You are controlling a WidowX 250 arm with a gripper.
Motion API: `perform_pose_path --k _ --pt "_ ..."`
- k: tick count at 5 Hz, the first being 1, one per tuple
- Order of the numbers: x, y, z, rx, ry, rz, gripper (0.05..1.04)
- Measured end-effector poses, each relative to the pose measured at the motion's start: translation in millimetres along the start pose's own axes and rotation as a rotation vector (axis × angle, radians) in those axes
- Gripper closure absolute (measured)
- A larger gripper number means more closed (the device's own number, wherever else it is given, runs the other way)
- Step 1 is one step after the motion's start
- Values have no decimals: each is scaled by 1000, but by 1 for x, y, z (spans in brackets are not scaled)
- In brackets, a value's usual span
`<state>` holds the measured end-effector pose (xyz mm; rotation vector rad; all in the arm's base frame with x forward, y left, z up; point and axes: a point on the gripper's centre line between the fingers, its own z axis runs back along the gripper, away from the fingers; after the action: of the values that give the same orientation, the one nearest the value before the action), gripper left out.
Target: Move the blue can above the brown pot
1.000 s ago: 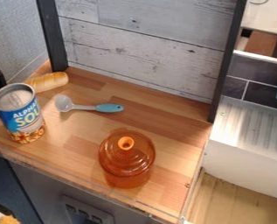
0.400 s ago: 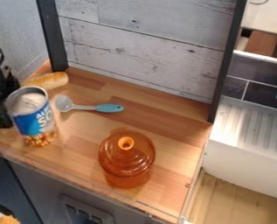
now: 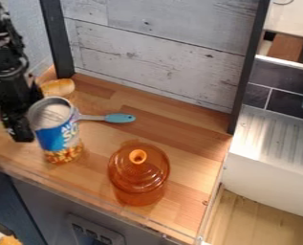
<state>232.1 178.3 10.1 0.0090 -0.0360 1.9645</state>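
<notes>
Blue can (image 3: 56, 130): in the camera view, is shifting rightward along the counter (image 3: 185, 191), now standing near the pot, on its left
Black gripper (image 3: 23, 133): is travelling right with it, just beside its left side; whether the pincer is spread, pressed together or pinching the can, I cannot tell
Brown pot (image 3: 139, 174): is keeping its place, the can apparently closing in as the task is wanting, but not yet above it
Can's top: is showing a pale recessed surface inside the rim, perhaps a lid
Pot's inside: is glowing orange-brown under its lid, contents unclear
</notes>
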Motion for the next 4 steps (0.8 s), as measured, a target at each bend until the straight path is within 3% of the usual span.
perform_pose_path --k 1,4 --pt "-21 -3 -1 -12 6 -12 83" --pt "-99 -22 0 -64 98 56 83"
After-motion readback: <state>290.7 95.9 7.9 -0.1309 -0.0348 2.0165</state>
